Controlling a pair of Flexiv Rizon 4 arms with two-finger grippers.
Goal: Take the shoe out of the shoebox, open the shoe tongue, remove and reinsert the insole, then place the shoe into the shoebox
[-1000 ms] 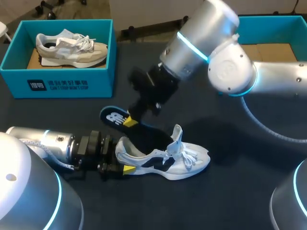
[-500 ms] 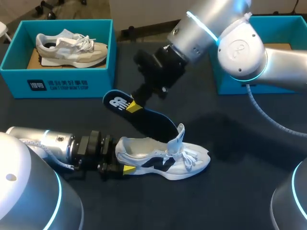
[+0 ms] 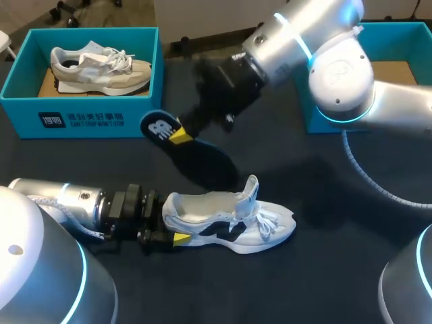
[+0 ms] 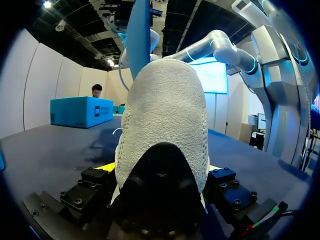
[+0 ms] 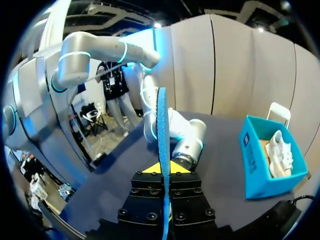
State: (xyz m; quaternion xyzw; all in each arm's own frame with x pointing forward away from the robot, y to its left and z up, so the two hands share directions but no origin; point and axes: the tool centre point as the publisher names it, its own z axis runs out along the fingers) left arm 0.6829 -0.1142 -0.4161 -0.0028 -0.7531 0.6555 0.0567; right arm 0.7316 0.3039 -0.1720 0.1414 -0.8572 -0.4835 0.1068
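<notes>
A white shoe with black side marks point(image 3: 229, 219) lies on its sole on the dark table, toe to the right. My left gripper point(image 3: 169, 233) is shut on its heel; in the left wrist view the heel point(image 4: 165, 125) fills the space between the fingers of that gripper point(image 4: 160, 170). My right gripper point(image 3: 179, 137) is shut on the heel end of a dark blue insole point(image 3: 199, 158) with a white logo. The insole hangs slanted above the table behind the shoe, its toe end just clear of the shoe's mouth. From the right wrist, the insole point(image 5: 162, 125) stands edge-on in the gripper point(image 5: 165, 167).
A teal shoebox point(image 3: 81, 118) at the back left holds a beige shoe point(image 3: 101, 64). A second teal box point(image 3: 398, 34) stands at the back right, partly behind my right arm. Bare table lies in front of and to the right of the white shoe.
My right gripper has drawn the insole up and back out of the white shoe; its toe end has left the shoe's mouth. The left arm and the shoe have stayed still.
</notes>
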